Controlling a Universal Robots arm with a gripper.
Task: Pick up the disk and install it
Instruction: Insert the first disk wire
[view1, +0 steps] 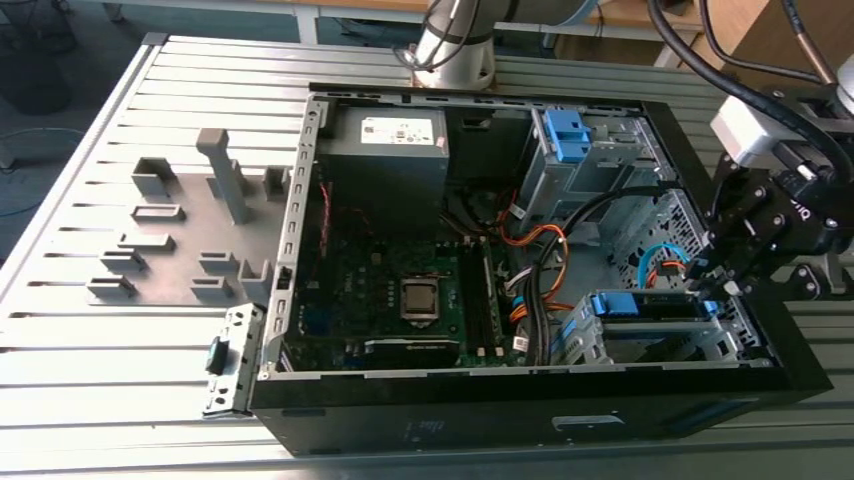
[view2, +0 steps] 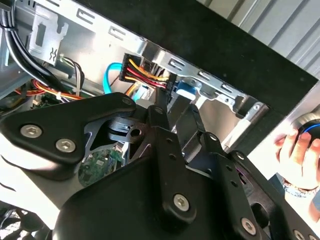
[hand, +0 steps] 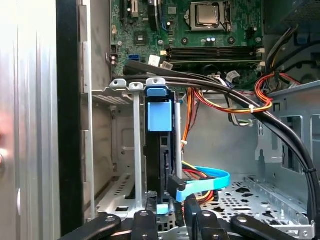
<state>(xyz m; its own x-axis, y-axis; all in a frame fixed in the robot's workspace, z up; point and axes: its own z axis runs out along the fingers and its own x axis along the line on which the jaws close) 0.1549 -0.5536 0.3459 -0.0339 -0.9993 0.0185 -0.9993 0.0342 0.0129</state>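
The disk (view1: 647, 305), a drive in a bright blue frame, stands on edge in the lower drive bay of the open computer case (view1: 467, 410), at the exterior view's right. In the first wrist view the disk (hand: 160, 116) sits upright between the bay's metal rails. My gripper (view1: 707, 285) reaches in over the case's right wall. Its fingers (hand: 150, 217) are part open, just short of the disk's near end, beside a blue data cable (hand: 210, 180). In the second wrist view my gripper (view2: 175, 107) points at the blue frame (view2: 185, 92).
A grey power supply (view1: 387, 150) and a blue clip (view1: 567, 130) sit at the case's far side, and the motherboard (view1: 400, 290) fills its floor. Black and orange cables (hand: 240, 102) cross near the bay. A grey fixture plate (view1: 174, 230) lies left. A person's hand (view2: 300, 150) is outside the case.
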